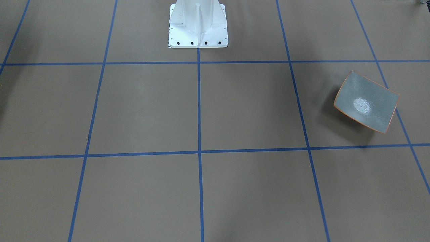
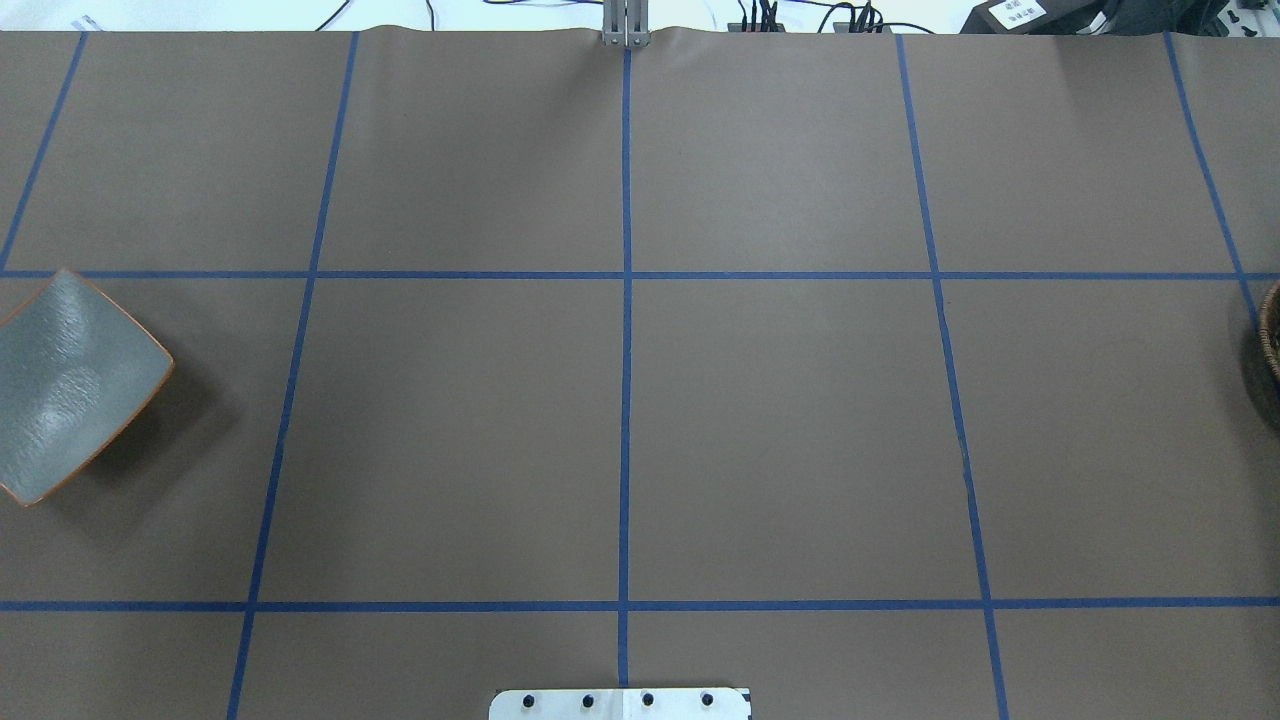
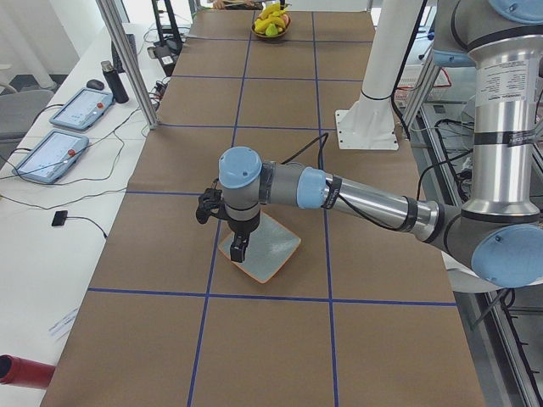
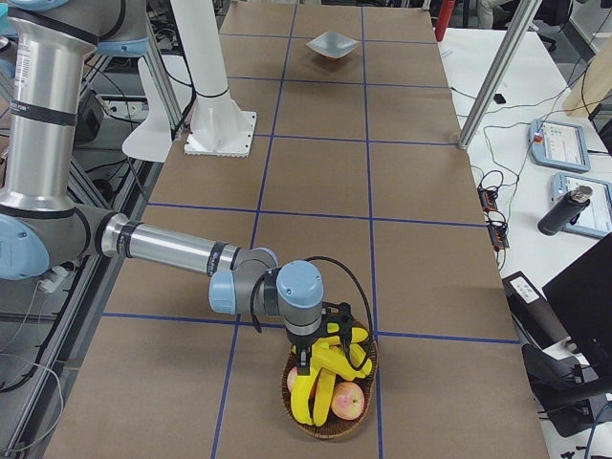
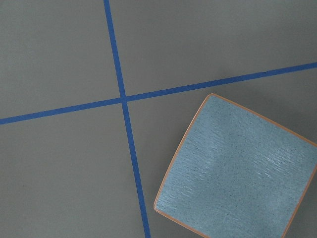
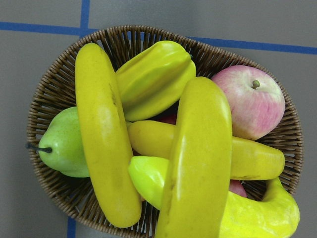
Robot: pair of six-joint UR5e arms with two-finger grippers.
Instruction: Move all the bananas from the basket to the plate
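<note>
Several yellow bananas (image 6: 198,158) lie piled in a round wicker basket (image 6: 42,114), one of them long at the left (image 6: 101,134). In the exterior right view my right gripper (image 4: 308,361) hangs just over the bananas (image 4: 320,378); whether it is open or shut I cannot tell. The grey plate (image 5: 237,168) with its thin orange rim holds nothing. My left gripper (image 3: 238,253) hovers over the plate (image 3: 271,250) in the exterior left view, its state unclear. Neither gripper shows in its wrist view or in the overhead view, where the plate (image 2: 70,385) sits at the far left.
The basket also holds a green pear (image 6: 64,144), a pink apple (image 6: 250,101) and a yellow-green starfruit (image 6: 156,79). A white post stands at the middle of the table's edge. Blue tape lines grid the brown tabletop. Only the basket's edge (image 2: 1272,345) shows at the overhead view's right.
</note>
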